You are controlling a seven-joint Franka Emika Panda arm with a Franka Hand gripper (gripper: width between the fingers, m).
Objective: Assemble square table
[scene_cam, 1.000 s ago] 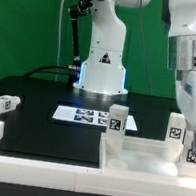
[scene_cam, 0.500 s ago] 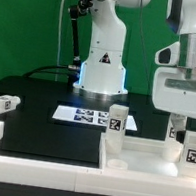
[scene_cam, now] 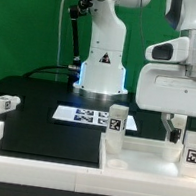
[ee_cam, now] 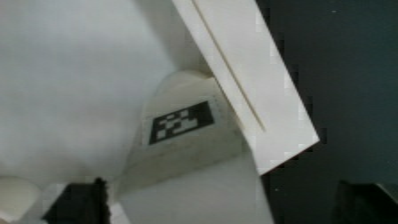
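Observation:
The square table's white top (scene_cam: 142, 163) lies at the exterior view's lower right. Three short white tagged legs stand upright on it: one at its left corner (scene_cam: 115, 126), one further back (scene_cam: 177, 137) and one at the right edge (scene_cam: 192, 156). A fourth leg (scene_cam: 2, 102) lies loose on the black table at the left. My gripper (scene_cam: 174, 124) hangs over the leg at the right edge, partly hiding the back leg. In the wrist view the right-edge leg (ee_cam: 182, 125) rises from the top (ee_cam: 71, 80) beside its raised rim (ee_cam: 240, 70). My gripper (ee_cam: 222, 205) is open, with dark fingers (ee_cam: 80, 205) on either side of the leg and apart from it.
The marker board (scene_cam: 84, 114) lies mid-table in front of the robot base (scene_cam: 100, 66). Long white L-shaped wall pieces (scene_cam: 37, 160) run along the front and left edge, around the table top.
The hand has turned almost in place over the leg at the right edge, covering more of the back leg. The legs and the top have not moved.

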